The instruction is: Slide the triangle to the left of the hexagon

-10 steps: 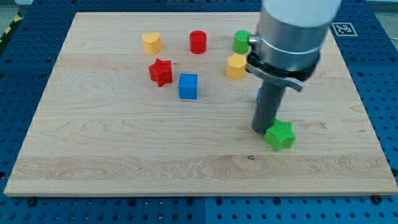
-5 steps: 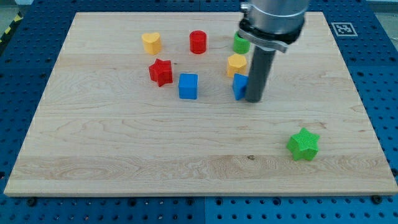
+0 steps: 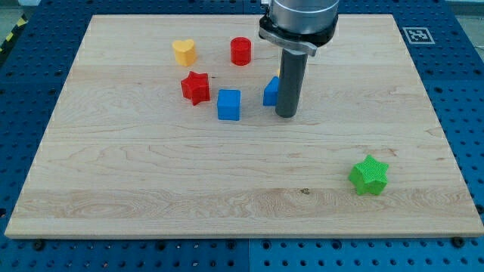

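board [image 3: 151, 174]: a pale wooden board lying on a blue perforated table [image 3: 23, 45], which shows round every edge of it.
green star [image 3: 369, 175]: the nearest block, alone toward the view's bottom right, well apart from all the others.
my tip [image 3: 286, 115]: the rod's lower end rests on the board near the middle, just beside the blue triangle on its right in the view; it is a bare rod with nothing to open or close, and it holds nothing.
blue triangle [image 3: 271, 91]: the task's block, partly hidden behind the rod; whether the rod is touching it cannot be told.
blue cube [image 3: 228, 104]: near the triangle, to the view's left of it.
red star [image 3: 196, 87]: just beside the blue cube, up and to the view's left.
yellow heart [image 3: 184, 51]: farther back, above the red star in the view.
red cylinder [image 3: 240, 51]: to the view's right of the yellow heart, at about the same depth.
hexagon: only a small yellow edge shows, just behind the blue triangle; the rod hides the rest.
marker [image 3: 417, 35]: a black-and-white square tag on the table beyond the board's far right corner; no readable writing.
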{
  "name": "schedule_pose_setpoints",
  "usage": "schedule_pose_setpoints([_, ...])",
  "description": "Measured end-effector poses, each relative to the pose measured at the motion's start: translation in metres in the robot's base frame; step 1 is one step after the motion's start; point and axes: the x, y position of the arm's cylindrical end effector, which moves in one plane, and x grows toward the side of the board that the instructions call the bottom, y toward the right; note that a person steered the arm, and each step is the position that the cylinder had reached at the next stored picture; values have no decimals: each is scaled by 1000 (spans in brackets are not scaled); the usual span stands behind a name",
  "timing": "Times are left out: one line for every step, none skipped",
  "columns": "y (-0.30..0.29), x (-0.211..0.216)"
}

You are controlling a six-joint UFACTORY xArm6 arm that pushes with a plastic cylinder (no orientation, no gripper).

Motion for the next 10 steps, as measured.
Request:
schedule_pose_setpoints([0, -12])
schedule_pose_setpoints([0, -21])
schedule_pose_setpoints([-1, -32])
schedule_pose_setpoints([-10, -40])
schedule_pose_setpoints([-12, -23])
schedule_pose_setpoints([-17, -25])
schedule_pose_setpoints([-27, -41])
schedule_pose_setpoints([-37, -44])
schedule_pose_setpoints([-39, -47])
schedule_pose_setpoints([-39, -58])
